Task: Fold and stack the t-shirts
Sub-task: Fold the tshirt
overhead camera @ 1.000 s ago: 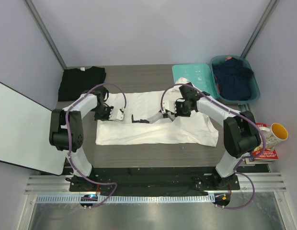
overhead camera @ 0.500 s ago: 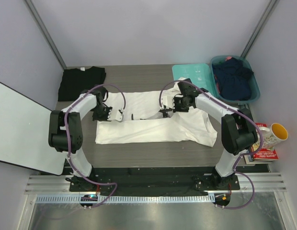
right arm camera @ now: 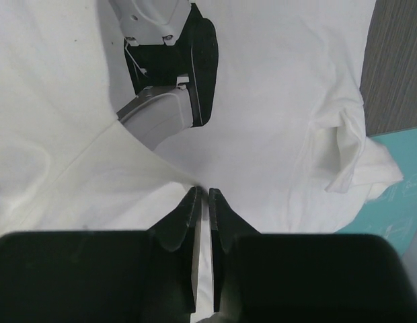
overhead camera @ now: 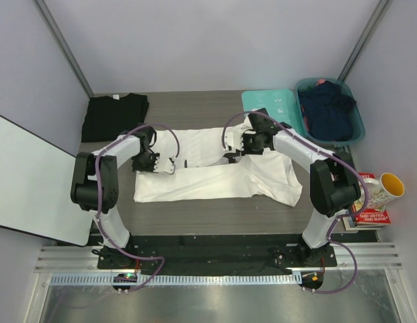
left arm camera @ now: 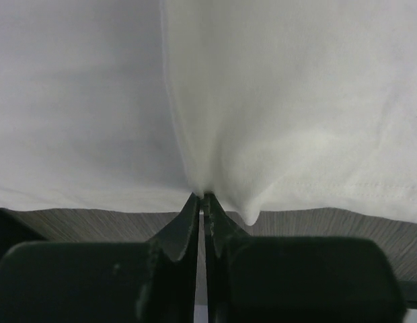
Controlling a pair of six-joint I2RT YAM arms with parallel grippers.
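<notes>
Both claws pinch the white t-shirt (overhead camera: 222, 183) for a lengthwise fold.

Beyond the white t-shirt's left end, the black t-shirt (overhead camera: 114, 116) lies folded on the table (overhead camera: 195, 108), probably done. The left claw (overhead camera: 173, 163) sits over the white t-shirt's left part with its jaws pressed together on a small tent of cloth, as the left wrist view shows. The white t-shirt itself lies spread sideways across the middle of the table. The right claw (overhead camera: 229, 155) is over its right-centre, all but closed, with a cloth ridge running into its tips, so it seems to be holding too. The matched grips probably keep the fold line straight. The teal board (overhead camera: 272, 104) lies past the white t-shirt's far right corner.
</notes>
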